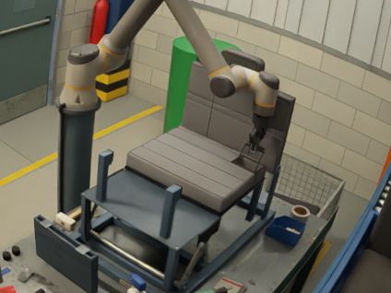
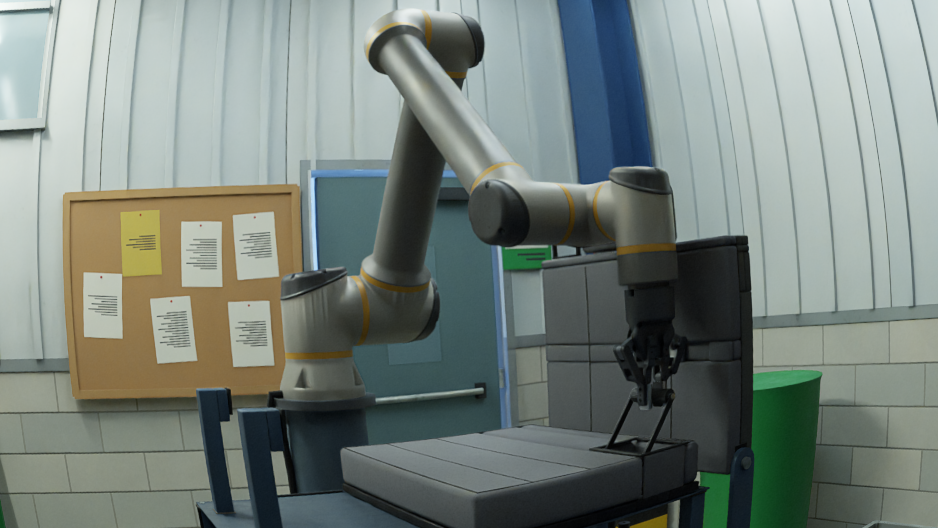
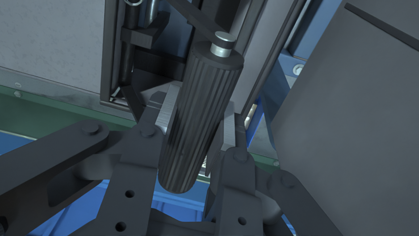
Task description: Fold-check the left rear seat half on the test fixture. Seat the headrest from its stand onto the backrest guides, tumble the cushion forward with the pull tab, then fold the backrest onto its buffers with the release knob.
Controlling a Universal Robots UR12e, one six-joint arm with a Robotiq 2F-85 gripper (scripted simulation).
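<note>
The pull tab's ribbed dark grip bar [image 3: 199, 117] sits between the fingers of my gripper [image 3: 199, 123], and I hold it closed. The tab's two thin struts [image 2: 640, 426] run down to a plate at the rear corner of the grey seat cushion [image 1: 193, 163]. The cushion lies flat on the blue fixture frame. The backrest [image 1: 230, 115] stands upright behind it, with the headrest [image 1: 243, 59] seated on top. My gripper [image 2: 650, 393] points straight down over the cushion's rear corner, close in front of the backrest.
The green cylinder [image 1: 182, 78] stands behind the seat. A wire mesh basket [image 1: 309, 184] lies to the right of the fixture, with a blue bin [image 1: 287, 229] and a tape roll [image 1: 300, 212] in front of it. Two blue posts [image 1: 169, 209] rise from the frame before the cushion.
</note>
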